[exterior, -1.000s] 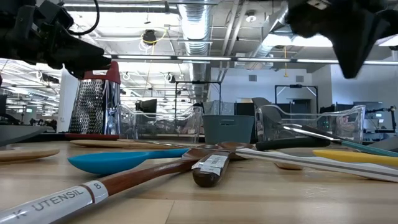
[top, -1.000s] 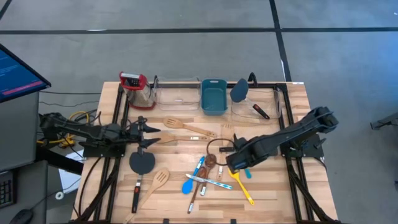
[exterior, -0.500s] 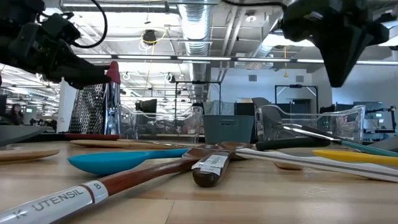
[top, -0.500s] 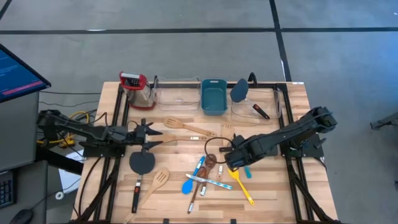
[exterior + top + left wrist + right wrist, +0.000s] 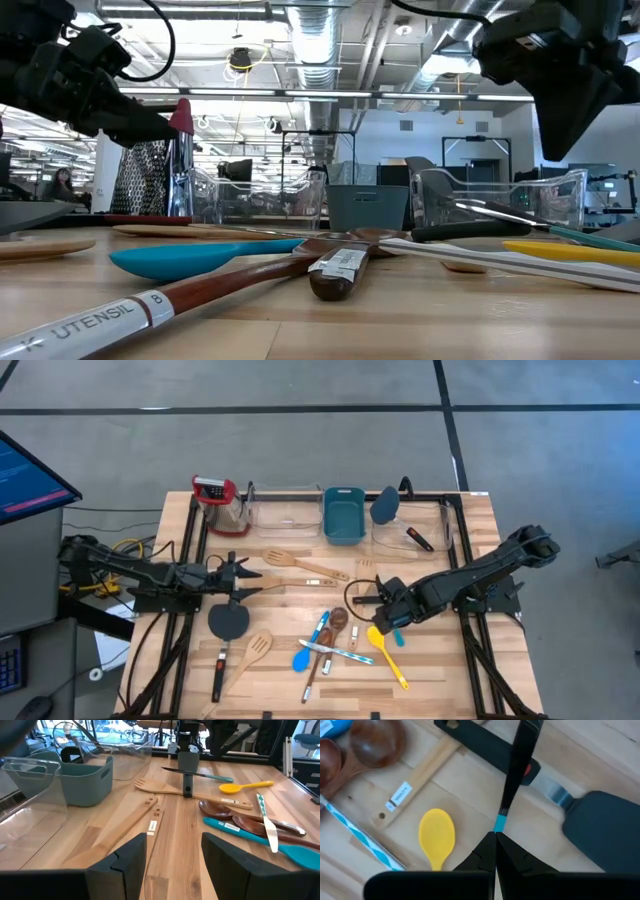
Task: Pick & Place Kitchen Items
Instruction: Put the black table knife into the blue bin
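**Right arm draws back from the utensil heap, pincer closed**

Since the earlier frame the right arm has pulled a little toward the far side. The right pincer [image 5: 383, 612] no longer covers the bowl of the yellow spoon [image 5: 390, 658]. The low view shows the pincer well above the table [image 5: 440, 670], closed, with nothing hanging from it. In its wrist view a thin black-and-teal utensil [image 5: 512, 780] runs out from just past the shut tips, lying across a black spatula [image 5: 600, 830]. I cannot tell whether the tips touch it.

The left pincer [image 5: 240, 580] has barely shifted. It hovers with its jaws apart over the left part of the table, just far of a round black spatula [image 5: 228, 622].

Most of the kitchen items lie loose in the middle of the table. The blue spoon [image 5: 302, 658], the brown spoons and a patterned knife are crossed over each other near the right pincer. Pale wooden pieces lie farther off, toward the teal tub [image 5: 343, 493]. A single spatula lies in the right-hand clear bin [image 5: 447, 520].

What could go wrong:
- If the right pincer comes down while shut, it would shove the heap rather than take anything.
- The handles overlap, so a grip on one could drag or flip a neighbour, perhaps toward the near edge.
- The thin utensil rests on the spatula, so a shallow pinch may slip off it.
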Motion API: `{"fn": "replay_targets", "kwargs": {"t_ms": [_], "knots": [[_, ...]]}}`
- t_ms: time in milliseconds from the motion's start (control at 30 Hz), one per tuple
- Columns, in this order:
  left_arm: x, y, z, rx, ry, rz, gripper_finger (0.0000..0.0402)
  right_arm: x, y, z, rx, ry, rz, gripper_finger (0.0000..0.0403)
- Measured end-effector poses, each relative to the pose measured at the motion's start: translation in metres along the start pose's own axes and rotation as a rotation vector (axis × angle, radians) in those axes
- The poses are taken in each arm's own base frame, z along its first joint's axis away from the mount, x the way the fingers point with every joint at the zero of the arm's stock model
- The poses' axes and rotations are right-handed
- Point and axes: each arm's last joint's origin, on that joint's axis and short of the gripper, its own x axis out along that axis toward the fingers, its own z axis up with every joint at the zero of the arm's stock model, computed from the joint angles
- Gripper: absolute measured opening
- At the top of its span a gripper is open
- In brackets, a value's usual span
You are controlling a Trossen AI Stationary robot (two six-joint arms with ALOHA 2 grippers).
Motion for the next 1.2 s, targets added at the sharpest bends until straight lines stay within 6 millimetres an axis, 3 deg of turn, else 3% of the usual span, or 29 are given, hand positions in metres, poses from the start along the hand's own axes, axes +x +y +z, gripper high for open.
{"fn": "replay_targets", "kwargs": {"t_ms": [200, 600, 733, 900, 1200], "knots": [[0.000, 0.000, 0.001, -0.002, -0.007, 0.004, 0.0177, 0.002, -0.003, 0.010, 0.038, -0.003, -0.013, 0.0015], [0.000, 0.000, 0.001, -0.004, -0.012, 0.002, 0.0177, 0.003, -0.004, 0.013, 0.029, -0.008, -0.017, 0.0163], [0.000, 0.000, 0.001, -0.005, -0.013, 0.002, 0.0177, 0.010, -0.008, 0.008, 0.016, 0.000, -0.043, 0.0194], [0.000, 0.000, 0.001, -0.005, -0.013, 0.002, 0.0177, 0.020, -0.014, 0.000, 0.041, 0.006, -0.070, 0.0204], [0.000, 0.000, 0.001, -0.005, -0.013, 0.001, 0.0177, 0.036, -0.012, -0.007, 0.056, -0.009, 0.025, 0.0186]]}}
